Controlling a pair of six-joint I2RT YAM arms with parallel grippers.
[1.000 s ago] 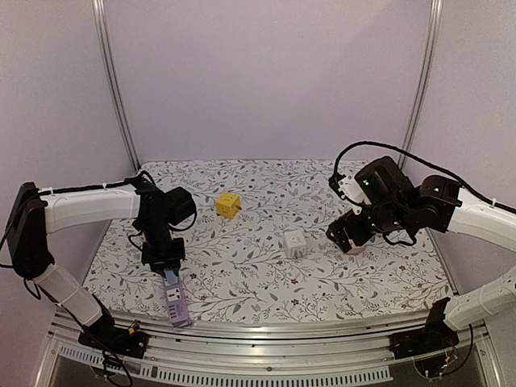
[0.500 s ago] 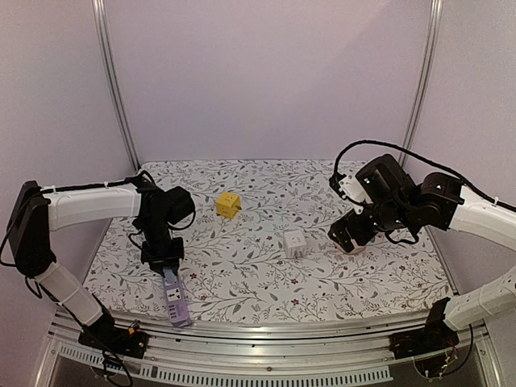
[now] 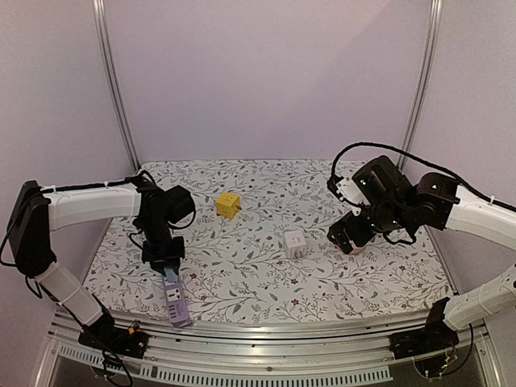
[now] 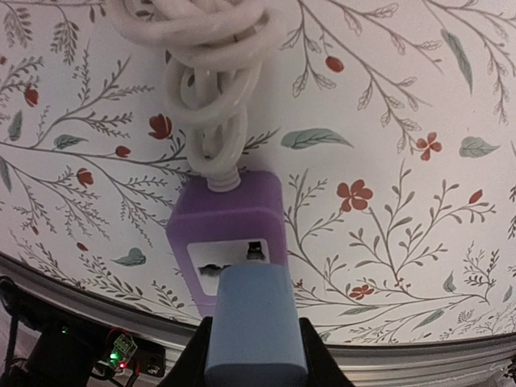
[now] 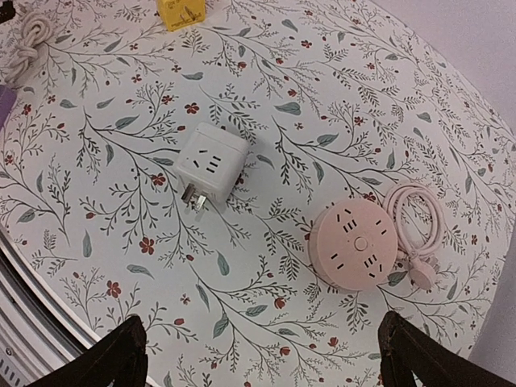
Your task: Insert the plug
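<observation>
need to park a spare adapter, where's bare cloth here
Free: the near band of cloth between the purple power strip and the white cube; also the far edge behind the yellow cube. Crowded: around the pink round socket and its coiled cord.

Left arm (image 3: 89,205): white link runs from the left edge toward centre, then bends at the black wrist and points down toward the near edge of the surface. Left claw (image 3: 168,270): low over the near-left part of the surface, jaws closed on a blue plug (image 4: 256,322), one finger on each side of it.

Right arm (image 3: 484,214): reaches in from the right edge, wrist folded back, claw raised above the surface. Right claw (image 3: 351,238): jaws spread wide, both fingers (image 5: 121,355) apart, nothing between them.
</observation>
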